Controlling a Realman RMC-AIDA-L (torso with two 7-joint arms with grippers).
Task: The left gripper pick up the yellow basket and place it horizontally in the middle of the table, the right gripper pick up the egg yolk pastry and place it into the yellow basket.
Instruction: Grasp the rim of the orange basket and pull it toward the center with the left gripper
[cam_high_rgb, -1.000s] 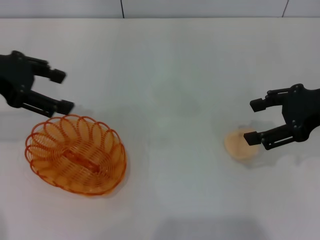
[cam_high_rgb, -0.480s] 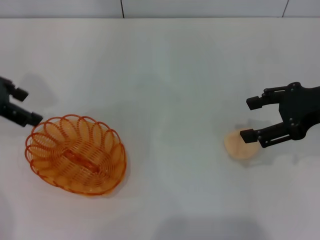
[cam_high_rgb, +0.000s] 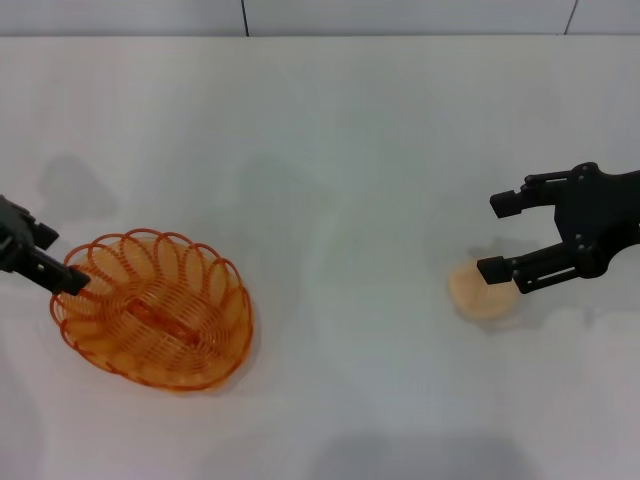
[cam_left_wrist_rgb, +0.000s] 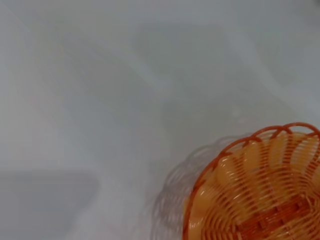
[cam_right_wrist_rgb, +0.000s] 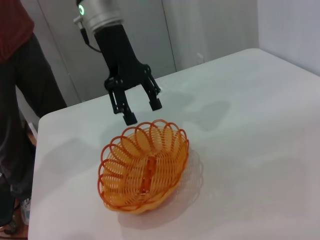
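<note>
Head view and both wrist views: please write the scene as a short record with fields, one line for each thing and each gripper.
yellow basket: upright on the table's left side, empty
egg yolk pastry: on the table's right side, outside the basket
left gripper: open, at the basket's outer rim, holding nothing
right gripper: open, above the pastry, holding nothing
table: white
person: stands beside the table, partly seen

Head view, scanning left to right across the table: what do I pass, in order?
Left tool, open at the basket's left rim → yellow basket → bare stretch of table → egg yolk pastry → right tool, open, partly overlapping the pastry, its arm running off to the right.
</note>
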